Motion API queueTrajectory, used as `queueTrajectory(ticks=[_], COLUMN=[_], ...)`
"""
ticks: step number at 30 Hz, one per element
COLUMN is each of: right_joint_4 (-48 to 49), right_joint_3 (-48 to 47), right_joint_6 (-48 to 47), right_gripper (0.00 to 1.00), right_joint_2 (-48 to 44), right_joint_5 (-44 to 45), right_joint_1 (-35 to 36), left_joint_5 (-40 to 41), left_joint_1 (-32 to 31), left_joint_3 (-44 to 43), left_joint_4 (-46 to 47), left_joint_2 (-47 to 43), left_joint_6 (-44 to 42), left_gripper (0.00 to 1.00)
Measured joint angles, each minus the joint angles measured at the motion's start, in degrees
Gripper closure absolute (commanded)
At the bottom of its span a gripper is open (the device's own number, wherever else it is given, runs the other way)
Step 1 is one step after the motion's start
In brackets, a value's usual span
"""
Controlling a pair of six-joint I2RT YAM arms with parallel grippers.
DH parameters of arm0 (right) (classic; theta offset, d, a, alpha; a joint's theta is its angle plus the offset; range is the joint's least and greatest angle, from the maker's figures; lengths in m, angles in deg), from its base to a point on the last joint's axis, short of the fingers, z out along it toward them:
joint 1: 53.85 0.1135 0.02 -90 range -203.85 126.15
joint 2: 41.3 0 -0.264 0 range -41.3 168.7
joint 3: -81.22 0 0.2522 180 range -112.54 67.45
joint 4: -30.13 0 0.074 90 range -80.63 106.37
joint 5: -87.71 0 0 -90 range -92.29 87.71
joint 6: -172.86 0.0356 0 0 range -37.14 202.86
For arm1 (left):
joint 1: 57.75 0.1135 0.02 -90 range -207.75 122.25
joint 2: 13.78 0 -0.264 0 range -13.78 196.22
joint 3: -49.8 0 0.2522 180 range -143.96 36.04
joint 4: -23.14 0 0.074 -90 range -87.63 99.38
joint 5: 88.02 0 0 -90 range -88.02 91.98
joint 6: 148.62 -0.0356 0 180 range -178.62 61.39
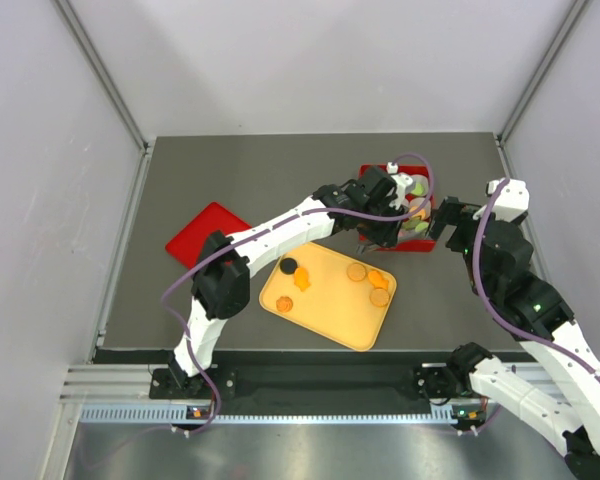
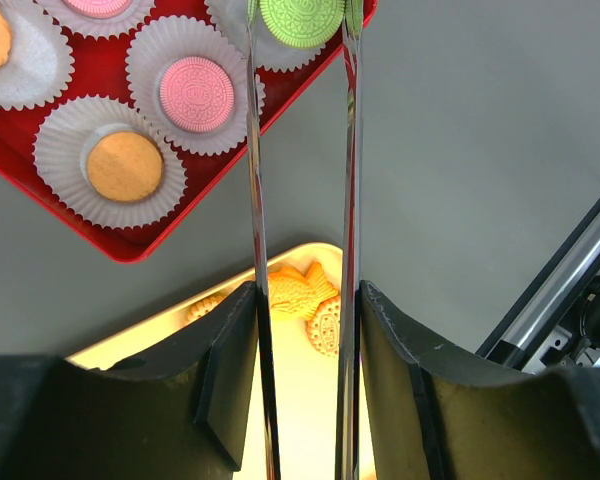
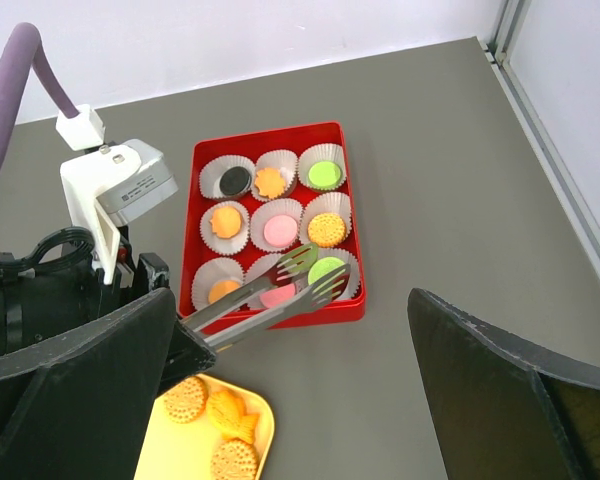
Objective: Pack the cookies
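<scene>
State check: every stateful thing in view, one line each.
left gripper: shut on the tongs
tongs: tips straddle the green cookie
green cookie: at the box's corner, between the tong tips; gripped or released, cannot tell
right gripper: open, empty
red box: uncovered, all nine paper cups filled
red lid: off, lying flat
yellow tray: several cookies left

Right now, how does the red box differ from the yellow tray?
The red box holds its cookies in white paper cups; the yellow tray has cookies lying loose, without cups. The red box sits farther back on the table, the yellow tray nearer the front edge. From above the yellow tray looks larger than the red box. Both are shallow, rectangular and lie flat.
</scene>
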Motion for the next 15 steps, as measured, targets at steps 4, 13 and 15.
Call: queueTrajectory(ticks=[4, 13, 15], right_joint_4=[0.00, 0.00, 0.00], right_joint_3=[0.00, 0.00, 0.00], right_joint_6=[-0.02, -0.02, -0.02], right_gripper=[0.00, 0.00, 0.00], right_joint_2=[0.00, 0.00, 0.00], right_joint_5=[0.00, 0.00, 0.00], right_joint_1=[0.00, 0.00, 0.00], left_joint_5=[0.00, -0.22, -0.24], left_joint_1=[0.00, 0.00, 0.00], left_joint_3=[0.00, 0.00, 0.00], left_joint_4=[0.00, 0.00, 0.00], left_joint_2=[0.00, 0.00, 0.00], left_joint_6=[0.00, -0.04, -0.04], left_gripper=[0.53, 0.49, 0.49])
